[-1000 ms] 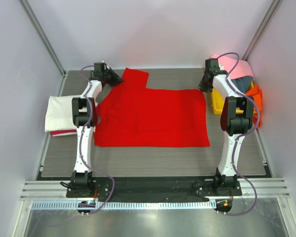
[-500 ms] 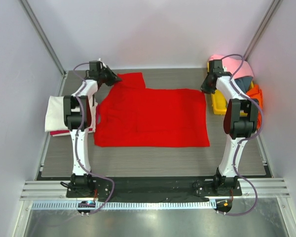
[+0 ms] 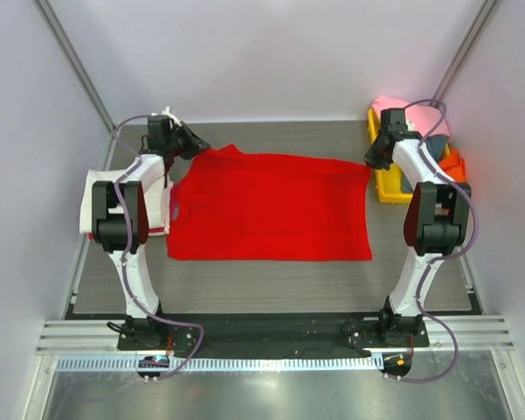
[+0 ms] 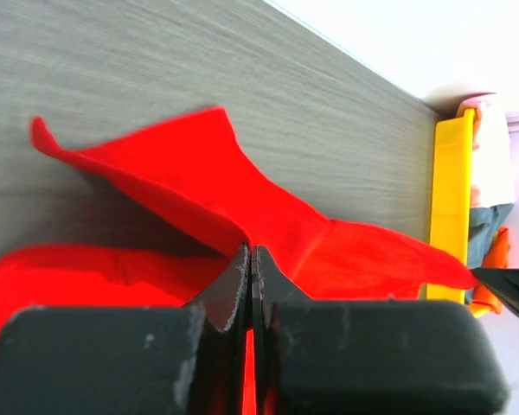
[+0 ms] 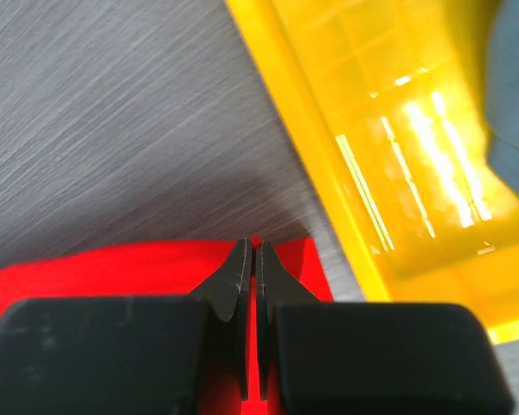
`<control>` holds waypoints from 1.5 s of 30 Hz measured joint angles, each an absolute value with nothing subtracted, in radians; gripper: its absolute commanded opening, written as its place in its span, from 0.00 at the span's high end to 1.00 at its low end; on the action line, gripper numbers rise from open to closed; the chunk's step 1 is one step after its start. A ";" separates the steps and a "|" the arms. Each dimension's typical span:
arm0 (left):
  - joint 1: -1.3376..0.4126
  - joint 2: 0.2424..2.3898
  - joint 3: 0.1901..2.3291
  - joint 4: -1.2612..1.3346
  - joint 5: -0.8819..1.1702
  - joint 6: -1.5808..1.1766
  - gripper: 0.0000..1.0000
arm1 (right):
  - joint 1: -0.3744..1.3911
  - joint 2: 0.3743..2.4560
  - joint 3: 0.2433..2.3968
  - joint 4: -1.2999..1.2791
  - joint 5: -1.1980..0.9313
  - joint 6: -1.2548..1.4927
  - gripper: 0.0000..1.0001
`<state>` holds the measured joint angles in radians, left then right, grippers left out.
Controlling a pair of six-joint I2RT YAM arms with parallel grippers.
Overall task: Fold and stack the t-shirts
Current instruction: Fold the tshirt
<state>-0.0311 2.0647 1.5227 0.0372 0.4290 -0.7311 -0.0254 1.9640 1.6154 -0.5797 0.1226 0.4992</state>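
Left of the red t-shirt (image 3: 271,214), near its sleeve, a cream-white t-shirt (image 3: 101,199) lies folded at the edge of the tabletop (image 3: 271,284). My left hand (image 3: 195,144) is at the far left corner of the red t-shirt. Its two fingers are pressed together on a fold of the red cloth, and in my left wrist view this fold stands up from the tabletop, with one loose flap hanging out to the left. The red t-shirt itself lies spread over the middle of the tabletop. Its near part is flat, and its far edge is stretched in a line between my two hands. My right hand (image 3: 374,160) is at the far right corner of the red t-shirt, and its fingers are also closed tight, pinching the corner of the red cloth. Just to the right of this corner stands the yellow tray (image 3: 387,188), very near to the cloth, but I cannot tell if they touch. In and over the tray, right of the red t-shirt, more shirts are heaped: a pink t-shirt (image 3: 420,116) at the far end, a grey-blue t-shirt (image 5: 515,78) inside, and an orange t-shirt (image 3: 455,164) hanging on the outer right side.
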 measured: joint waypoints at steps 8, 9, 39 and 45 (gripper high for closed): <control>-0.039 1.847 1.321 0.064 0.348 -0.672 1.00 | -0.044 1.910 1.524 -0.566 0.138 0.520 0.99; -0.041 1.811 1.292 0.067 0.332 -0.664 1.00 | -0.044 1.905 1.510 -0.563 0.138 0.521 0.99; -0.163 1.396 0.849 -0.069 -0.016 -0.573 1.00 | -0.034 1.595 1.004 -0.345 0.136 0.610 0.99; -0.163 1.381 0.782 -0.099 -0.037 -0.601 1.00 | -0.021 1.539 0.878 -0.266 0.152 0.649 0.91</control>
<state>-0.1635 1.3808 0.7822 -0.0990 -0.0372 -0.6014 -0.0212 1.5387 0.8780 -0.2661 0.1520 0.6491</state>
